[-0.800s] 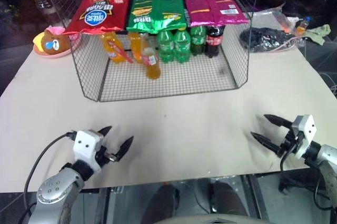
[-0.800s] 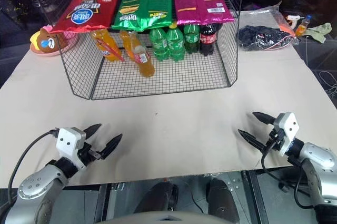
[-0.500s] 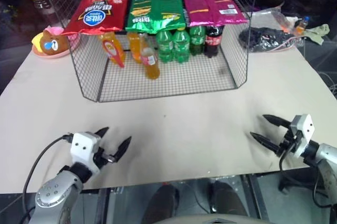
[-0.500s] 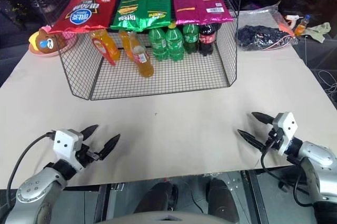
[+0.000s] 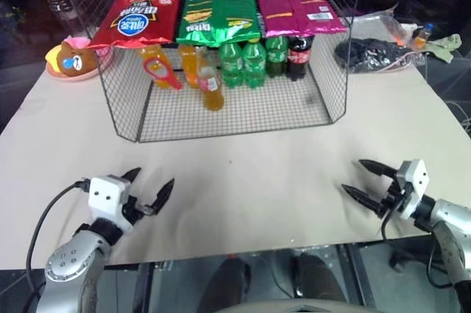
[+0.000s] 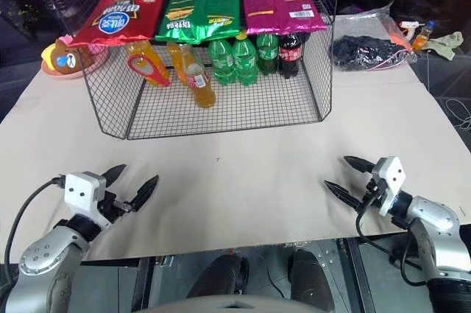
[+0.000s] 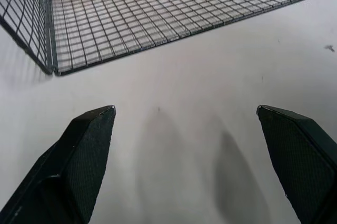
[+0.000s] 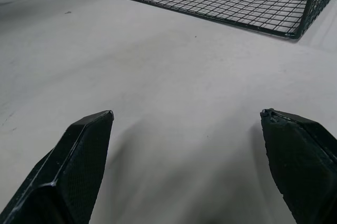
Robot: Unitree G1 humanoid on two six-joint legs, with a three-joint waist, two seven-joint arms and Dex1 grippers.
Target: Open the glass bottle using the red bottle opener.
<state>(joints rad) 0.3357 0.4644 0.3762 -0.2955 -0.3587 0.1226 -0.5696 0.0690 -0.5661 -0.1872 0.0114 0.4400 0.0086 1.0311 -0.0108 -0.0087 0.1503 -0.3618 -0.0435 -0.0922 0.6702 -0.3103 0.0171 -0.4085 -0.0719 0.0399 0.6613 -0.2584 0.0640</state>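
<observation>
The red bottle opener (image 5: 156,72) in the upper left has swung: it leaned long and slanted across the orange soda bottle (image 5: 153,62), and now its ring faces us. The glass bottle (image 5: 211,88) stands just right of it in the wire rack (image 5: 324,114). The left gripper (image 5: 147,195) slid left; the right gripper (image 5: 368,184) too. Both are wide open and empty, so nothing is picked up yet.
</observation>
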